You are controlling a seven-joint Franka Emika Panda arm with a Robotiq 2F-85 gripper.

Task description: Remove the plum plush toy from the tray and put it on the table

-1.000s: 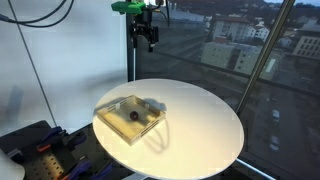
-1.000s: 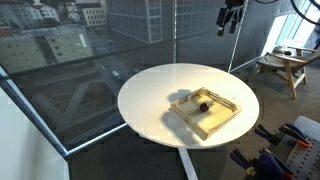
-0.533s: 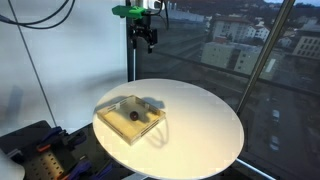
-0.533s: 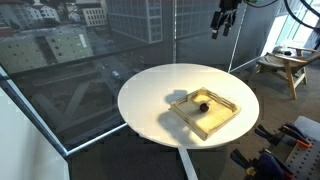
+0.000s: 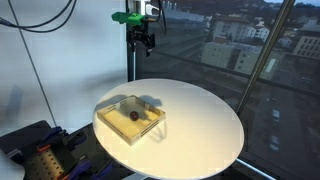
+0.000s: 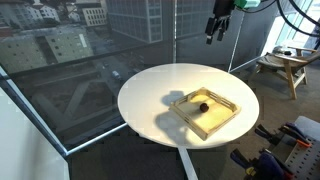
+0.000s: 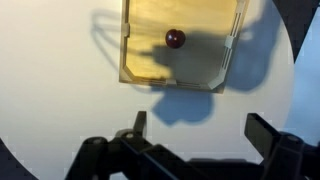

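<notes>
The plum plush toy (image 5: 133,115) (image 6: 201,103) (image 7: 175,39) is a small dark reddish ball lying inside the tray (image 5: 112,122) (image 6: 223,121) (image 7: 141,66), a shallow pale yellowish square on the round white table (image 5: 200,130) (image 6: 150,95) (image 7: 60,90). My gripper (image 5: 146,40) (image 6: 214,31) (image 7: 199,128) hangs high above the table, well clear of the tray, open with nothing between its fingers. In the wrist view the two dark fingers (image 7: 265,132) stand wide apart over bare tabletop below the tray.
Tall windows with a city outside surround the table. Dark equipment (image 5: 35,145) sits near the table's edge. A wooden chair (image 6: 283,66) stands off to the side. The gripper's shadow (image 7: 185,100) falls on the tabletop beside the tray.
The gripper has come down and drifted slightly sideways. The plum plush toy and tray have not moved.
</notes>
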